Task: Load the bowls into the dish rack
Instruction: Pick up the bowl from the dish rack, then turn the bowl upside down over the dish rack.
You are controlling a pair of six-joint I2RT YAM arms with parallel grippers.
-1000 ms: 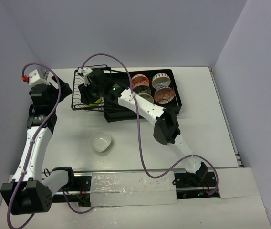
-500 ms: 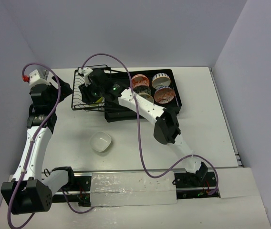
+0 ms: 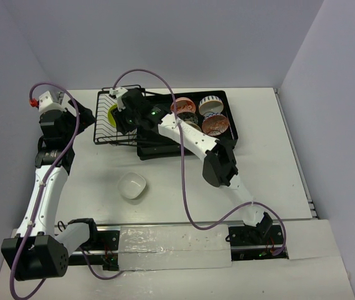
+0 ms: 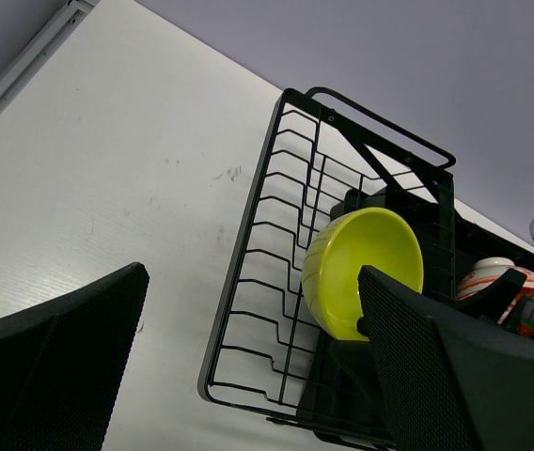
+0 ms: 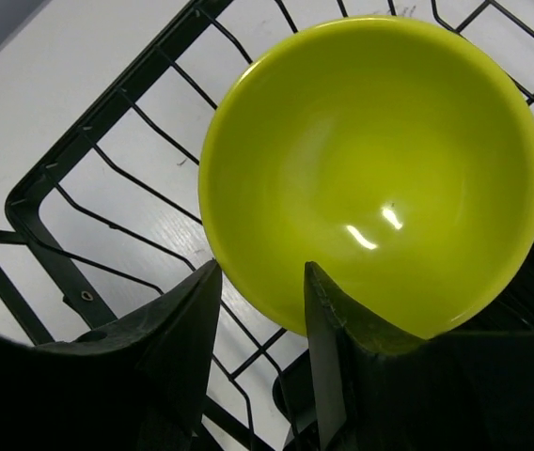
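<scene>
My right gripper (image 3: 123,115) (image 5: 262,272) is closing on the rim of the lime green bowl (image 3: 112,114) (image 5: 370,169) (image 4: 361,268). The bowl rests tipped on its side in the wire basket part of the black dish rack (image 3: 102,136) (image 4: 248,310) (image 5: 107,225). Patterned bowls stand in the rack's tray: a red-orange one (image 3: 215,125) and a white one with orange marks (image 3: 210,103) (image 4: 497,277). A plain cream bowl (image 3: 132,185) sits on the table in front of the rack. Left of the rack, my left gripper (image 3: 84,119) (image 4: 253,274) is open and holds nothing.
The rack's slatted tray (image 3: 232,142) lies right of the wire basket, near the back wall. The right arm (image 3: 193,140) stretches across the tray. A purple cable (image 3: 182,187) loops over the table between the arms.
The right gripper has shifted back and to the right over the wire basket. The lime green bowl has turned with it and now shows at the gripper's left. The left arm has not moved.
</scene>
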